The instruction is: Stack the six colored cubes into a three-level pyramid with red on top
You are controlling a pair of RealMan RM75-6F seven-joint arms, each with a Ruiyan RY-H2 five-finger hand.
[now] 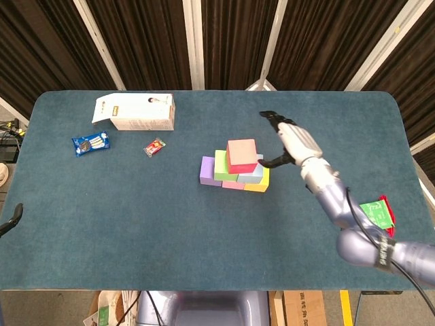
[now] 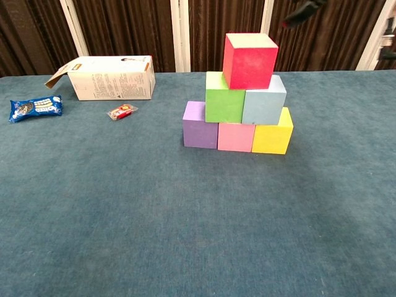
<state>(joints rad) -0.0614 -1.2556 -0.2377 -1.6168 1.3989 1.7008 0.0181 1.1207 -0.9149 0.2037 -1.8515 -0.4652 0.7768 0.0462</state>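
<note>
Pyramid at desk (image 1: 204,258) centre, red cube (image 2: 249,60) on top. Right hand (image 1: 293,139) at pyramid's 3 o'clock, apart, fingers released. White box (image 1: 134,112), blue packet (image 1: 90,143), red wrapper (image 1: 154,147) toward 10 o'clock; green packet (image 1: 375,212) at 4 o'clock.

Head view: looked steeply down from high at the near edge, took in the whole table (image 1: 81,251). Chest view: sat low and closer, faced slanting down across toward the far curtains (image 2: 124,28). Shared by the 2: cube pyramid (image 1: 236,168), white box (image 1: 136,112), blue packet (image 1: 90,143).
</note>
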